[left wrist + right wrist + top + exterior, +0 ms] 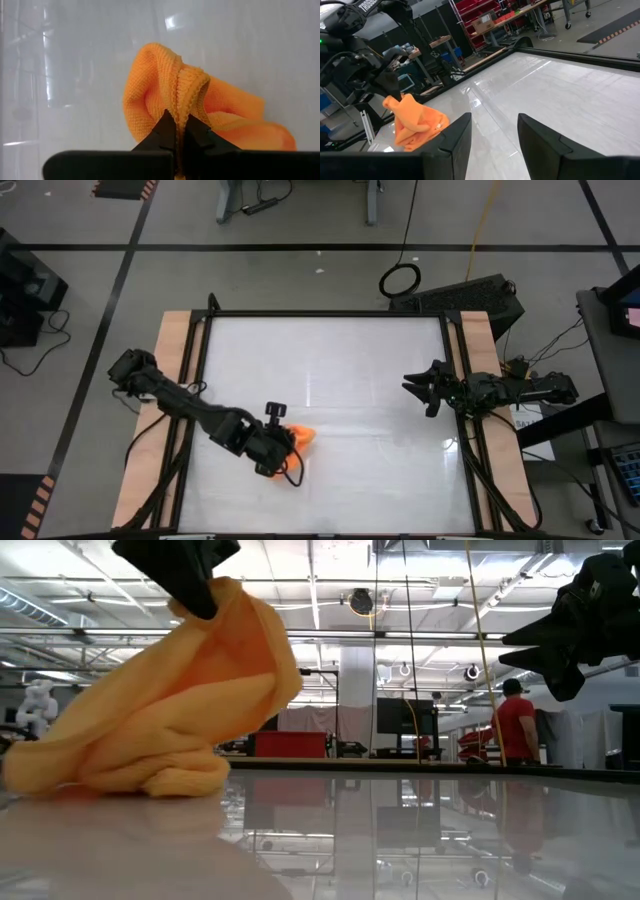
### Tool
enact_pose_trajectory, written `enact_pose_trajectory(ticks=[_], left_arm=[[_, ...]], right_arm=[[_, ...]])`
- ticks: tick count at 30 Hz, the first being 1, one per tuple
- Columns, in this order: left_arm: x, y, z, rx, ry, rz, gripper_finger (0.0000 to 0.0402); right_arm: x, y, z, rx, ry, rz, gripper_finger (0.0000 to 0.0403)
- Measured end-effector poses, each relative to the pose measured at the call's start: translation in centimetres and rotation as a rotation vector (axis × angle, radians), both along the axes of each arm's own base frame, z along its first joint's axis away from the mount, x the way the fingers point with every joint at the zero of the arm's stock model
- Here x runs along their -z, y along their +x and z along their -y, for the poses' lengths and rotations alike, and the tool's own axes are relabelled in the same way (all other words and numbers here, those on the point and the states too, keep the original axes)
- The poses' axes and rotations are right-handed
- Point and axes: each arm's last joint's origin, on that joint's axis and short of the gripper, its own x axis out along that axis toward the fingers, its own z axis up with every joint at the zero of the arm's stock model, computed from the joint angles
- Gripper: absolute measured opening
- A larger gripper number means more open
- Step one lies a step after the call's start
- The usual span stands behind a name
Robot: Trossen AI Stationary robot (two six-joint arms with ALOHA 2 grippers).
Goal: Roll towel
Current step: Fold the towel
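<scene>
The orange towel (300,437) lies bunched on the white table near the front left; its lower folds (120,775) rest on the table while one part is drawn up into a peak. My left gripper (181,131) is over it, shut on the towel. The towel also shows in the right wrist view (415,122). My right gripper (420,388) is open and empty, held above the table near its right edge. My left gripper pinches a raised fold with a stitched edge (186,95) of the towel between its two fingers, coming from above. The pinched part stands up as a peak (215,600). The rest of the towel hangs slack below and lies crumpled on the table.
Black frame rails (200,370) and wooden side boards (165,380) run along the table's left and right sides. Bare white table (340,380) lies between the two arms. A person in a red shirt (515,730) stands far back in the room.
</scene>
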Motion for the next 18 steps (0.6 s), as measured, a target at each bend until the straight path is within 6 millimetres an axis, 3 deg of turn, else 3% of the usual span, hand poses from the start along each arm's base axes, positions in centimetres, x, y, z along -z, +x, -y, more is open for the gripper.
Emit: enact_pose_trajectory(ticks=[18], left_arm=[[-0.6,1.9,-1.5,0.060,0.021,0.091,0.0009]], right_arm=[[0.0,0.0,0.0,0.000,0.000,0.000,0.0151]])
